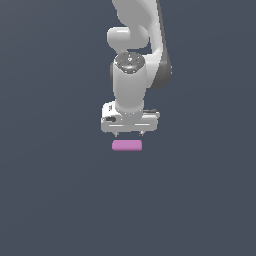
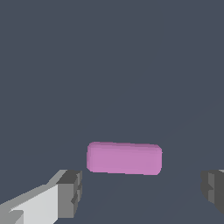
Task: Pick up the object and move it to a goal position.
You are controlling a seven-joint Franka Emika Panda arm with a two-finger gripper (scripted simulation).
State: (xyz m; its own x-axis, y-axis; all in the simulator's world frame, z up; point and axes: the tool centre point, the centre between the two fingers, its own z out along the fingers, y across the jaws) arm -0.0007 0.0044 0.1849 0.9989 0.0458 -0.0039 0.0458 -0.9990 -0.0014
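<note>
Below the pincer (image 1: 129,134), fingers spread wide apart, lies the block (image 1: 127,145); it looks stiff, light, matte: best gripped across its narrow middle.

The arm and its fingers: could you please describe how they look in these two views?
The arm is glossy white with rounded, cylindrical links, dark grey bands at the joints and a dark round cap with small dots on top. It ends in a wide, white, boxy gripper. The fingers are white bars tipped with blocky dark grey pads. No cables or markings show.
</note>
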